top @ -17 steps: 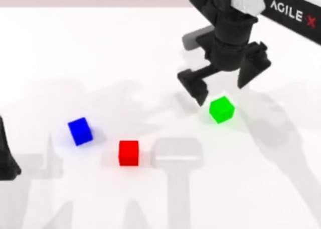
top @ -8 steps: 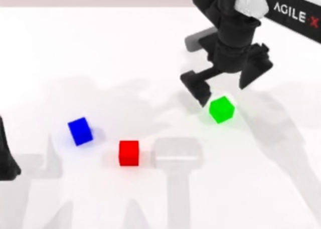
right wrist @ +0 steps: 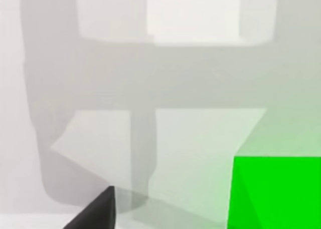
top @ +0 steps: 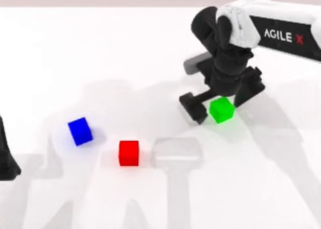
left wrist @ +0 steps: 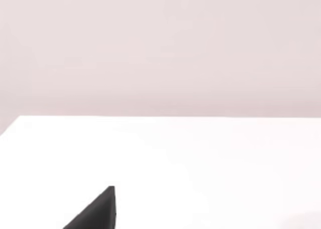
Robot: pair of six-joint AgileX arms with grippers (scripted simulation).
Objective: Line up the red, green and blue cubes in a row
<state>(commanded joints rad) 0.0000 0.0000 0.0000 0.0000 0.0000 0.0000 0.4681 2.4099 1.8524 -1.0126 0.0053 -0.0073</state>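
Top view shows our left arm (top: 7, 156) parked at the surface's left edge; we cannot tell how its gripper stands. The blue cube (top: 80, 131) lies left of centre, the red cube (top: 129, 153) just beyond it toward the near edge. Toward the right, our right gripper (top: 220, 101) straddles the green cube (top: 221, 109), fingers spread apart around it.
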